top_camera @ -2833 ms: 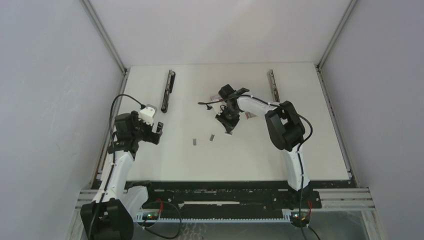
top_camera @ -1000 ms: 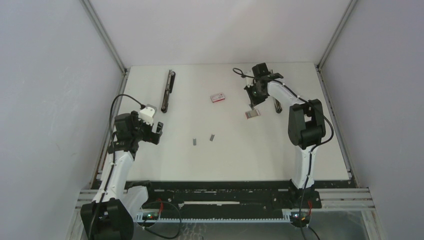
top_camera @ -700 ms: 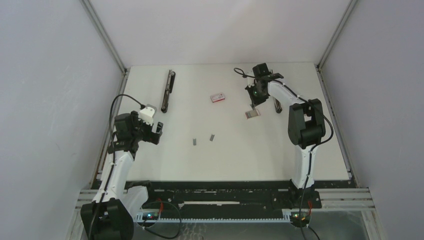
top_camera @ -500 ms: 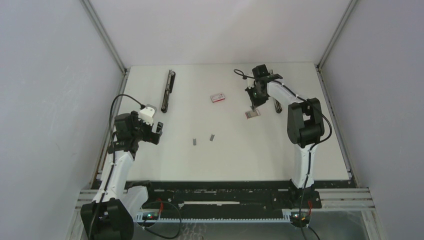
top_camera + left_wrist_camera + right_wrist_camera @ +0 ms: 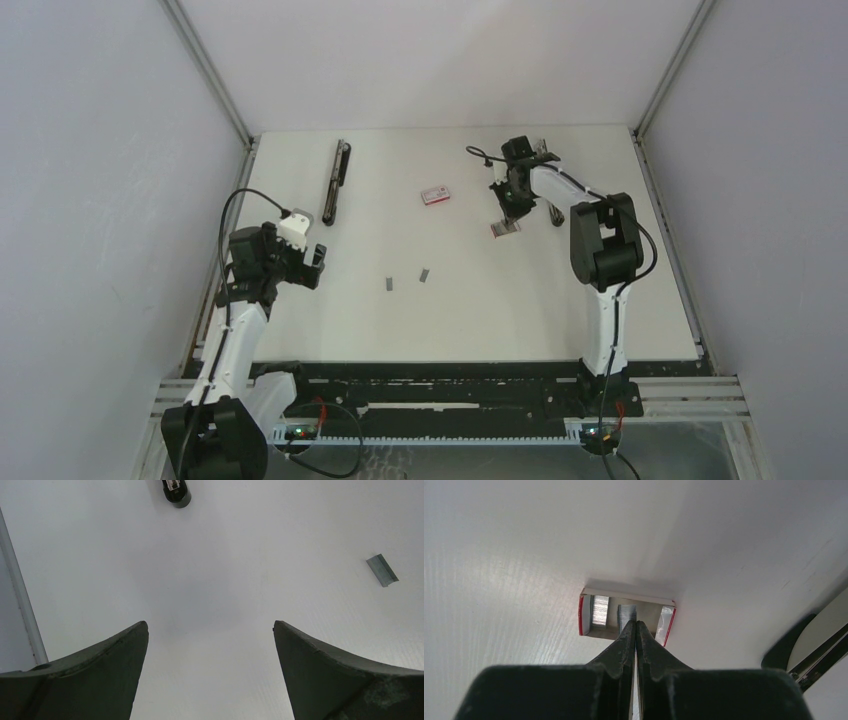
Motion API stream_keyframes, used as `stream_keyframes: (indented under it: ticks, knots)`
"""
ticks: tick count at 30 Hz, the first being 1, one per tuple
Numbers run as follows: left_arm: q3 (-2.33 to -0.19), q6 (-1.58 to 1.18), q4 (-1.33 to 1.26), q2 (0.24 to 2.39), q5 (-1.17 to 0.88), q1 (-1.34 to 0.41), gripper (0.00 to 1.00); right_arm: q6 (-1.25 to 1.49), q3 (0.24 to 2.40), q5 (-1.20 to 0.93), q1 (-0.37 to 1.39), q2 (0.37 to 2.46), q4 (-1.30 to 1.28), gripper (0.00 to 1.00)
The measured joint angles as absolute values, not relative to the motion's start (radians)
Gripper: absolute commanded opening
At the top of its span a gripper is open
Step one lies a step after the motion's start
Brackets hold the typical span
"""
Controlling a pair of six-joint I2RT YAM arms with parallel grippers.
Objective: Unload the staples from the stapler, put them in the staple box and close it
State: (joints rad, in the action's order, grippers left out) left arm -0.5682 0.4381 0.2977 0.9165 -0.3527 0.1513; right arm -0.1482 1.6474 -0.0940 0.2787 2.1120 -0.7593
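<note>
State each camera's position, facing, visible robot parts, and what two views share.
Top external: above, behind, looking down at the table; left arm, right arm show.
Left wrist: looks down past the open left gripper at a stapler end and one staple strip.
Right wrist: looks down past the shut right gripper into an open staple box.
Shared: top and right wrist show that box.

Looking down at white table (image 5: pixel 450 320) boxed in by grey walls (image 5: pixel 90 200).
Showing aluminium posts (image 5: pixel 207 72) rising at back corners, slotted rail (image 5: pixel 680 395) running along near edge, diffuse light glaring softly off tabletop.
</note>
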Motion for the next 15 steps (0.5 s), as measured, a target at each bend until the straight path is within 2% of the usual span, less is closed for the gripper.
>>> stream_keyframes:
  ticks: [15]
  knots:
    - [-0.568, 0.439, 0.298, 0.916, -0.353, 0.151, 1.00, -0.136, 1.647, -0.075, 0.291, 2.138, -0.758, 0.00]
